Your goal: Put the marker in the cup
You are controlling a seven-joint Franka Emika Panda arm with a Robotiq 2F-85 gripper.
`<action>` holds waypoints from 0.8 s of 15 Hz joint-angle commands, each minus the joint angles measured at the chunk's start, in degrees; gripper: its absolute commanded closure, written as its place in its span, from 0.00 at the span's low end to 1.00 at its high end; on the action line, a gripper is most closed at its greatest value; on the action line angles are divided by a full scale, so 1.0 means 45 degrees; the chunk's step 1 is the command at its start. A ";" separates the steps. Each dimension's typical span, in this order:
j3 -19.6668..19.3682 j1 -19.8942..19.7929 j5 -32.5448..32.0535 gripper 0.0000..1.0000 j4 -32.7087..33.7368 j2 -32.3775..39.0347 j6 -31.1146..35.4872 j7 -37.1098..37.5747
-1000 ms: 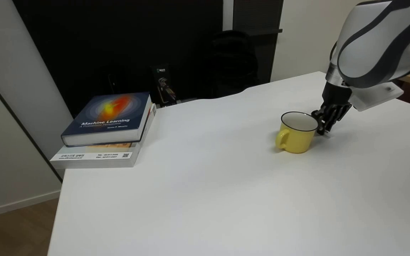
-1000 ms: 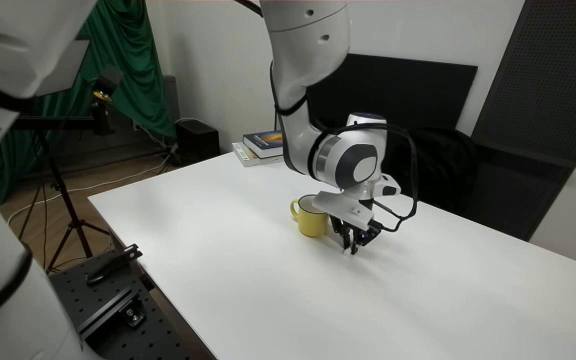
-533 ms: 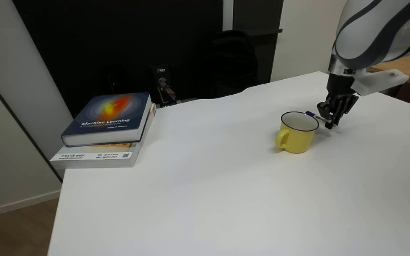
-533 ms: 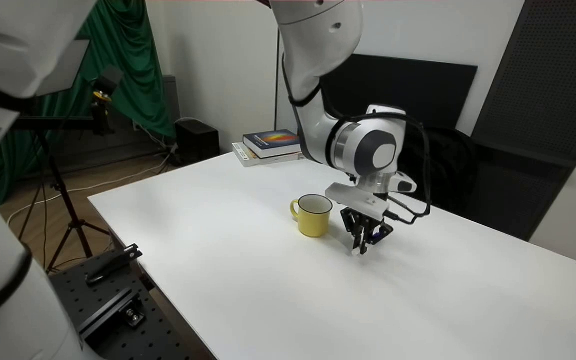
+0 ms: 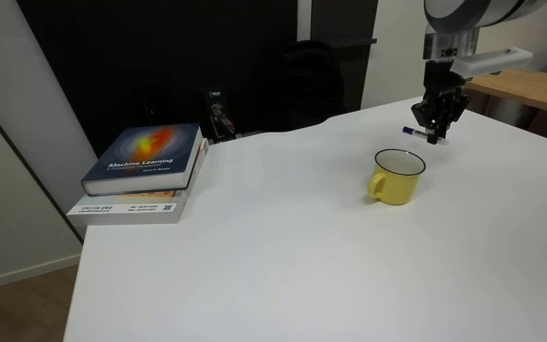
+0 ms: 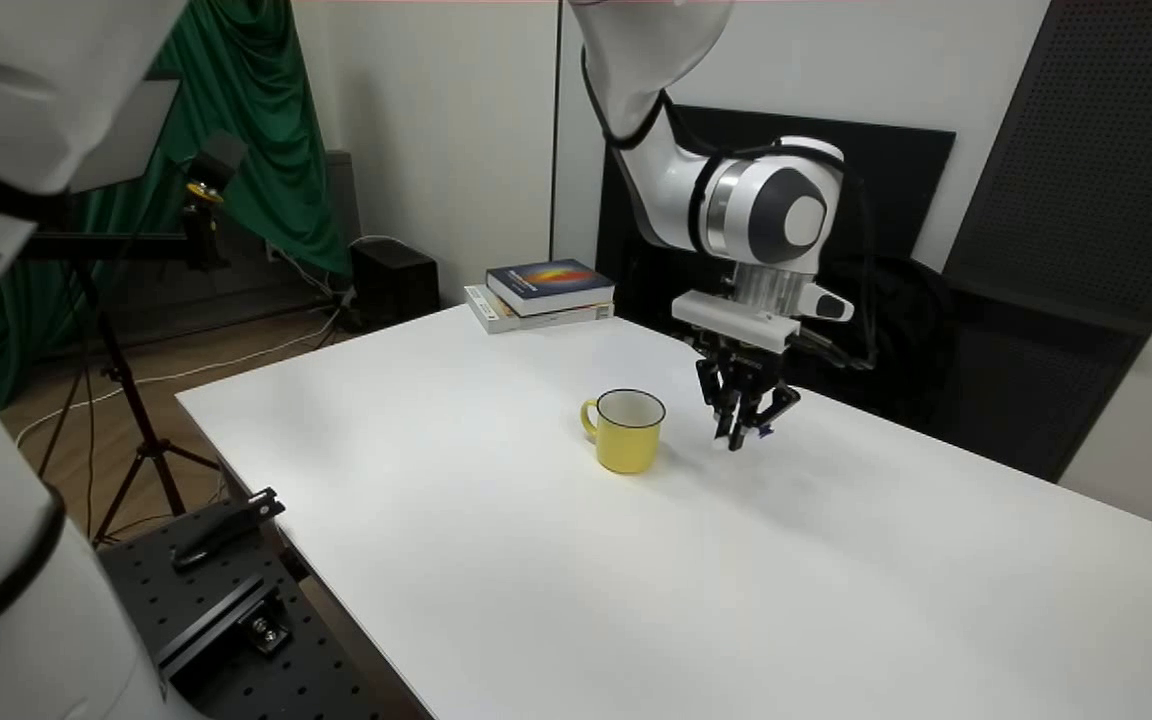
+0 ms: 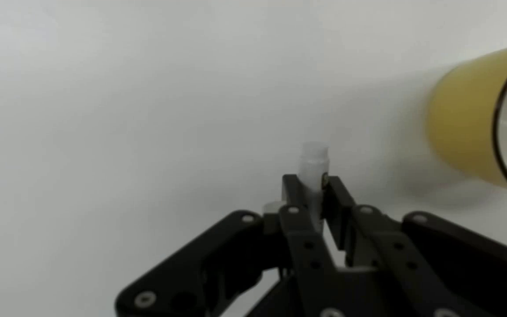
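The marker [image 5: 414, 133] is white with a blue cap. My gripper [image 5: 433, 137] is shut on it and holds it above the table, lying nearly level across the fingers. In the wrist view the white end of the marker [image 7: 314, 165] sticks out between the fingertips of the gripper [image 7: 311, 180]. The yellow cup [image 5: 395, 188] stands upright on the table, handle facing away from the gripper, its white inside visible. The gripper [image 6: 729, 440] is beside the cup [image 6: 626, 447], apart from it. In the wrist view part of the cup [image 7: 462, 123] shows at the right edge.
Two stacked books, a blue one [image 5: 143, 159] on a white one [image 5: 126, 213], lie at a corner of the white table [image 5: 264, 266]. A wooden desk [image 5: 525, 90] stands beyond the table. A dark pegboard plate [image 6: 266, 650] is beside the table.
The gripper has risen off the table with the marker in it and moved away from the cup. The cup has not moved.
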 commanded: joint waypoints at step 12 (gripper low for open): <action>0.1088 -0.0259 0.3549 0.96 0.4669 0.0577 -0.9204 0.1506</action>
